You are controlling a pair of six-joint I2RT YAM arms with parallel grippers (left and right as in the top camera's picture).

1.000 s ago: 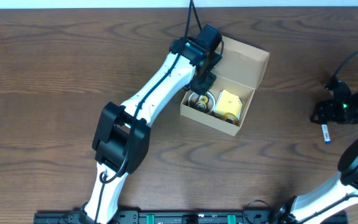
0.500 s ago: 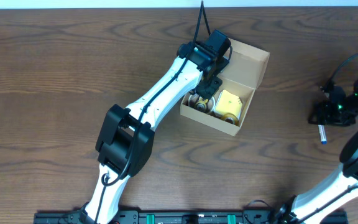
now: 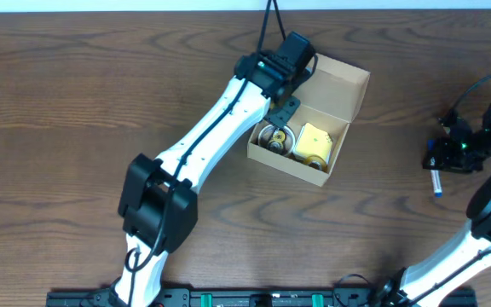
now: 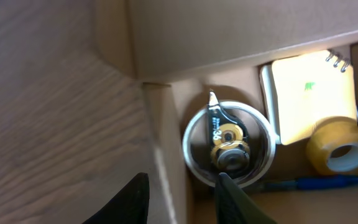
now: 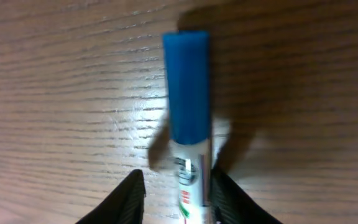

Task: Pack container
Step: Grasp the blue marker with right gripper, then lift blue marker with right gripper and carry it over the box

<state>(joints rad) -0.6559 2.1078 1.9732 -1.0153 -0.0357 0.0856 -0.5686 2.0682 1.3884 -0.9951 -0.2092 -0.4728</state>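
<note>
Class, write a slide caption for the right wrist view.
The right gripper is closing around a blue-capped marker on the wooden table.

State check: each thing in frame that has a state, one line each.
box: lid open, partly filled
left gripper: open, empty, astride box wall
right gripper: closing on marker
marker: capped, on table
tape roll: lying in box

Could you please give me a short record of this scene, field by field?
container: open, lid flap back
contents: round tape dispenser, spiral notepad, tape roll, blue pen
left gripper: open, empty, over a container wall
right gripper: closing around blue-capped marker on the table, apart from the container
</note>
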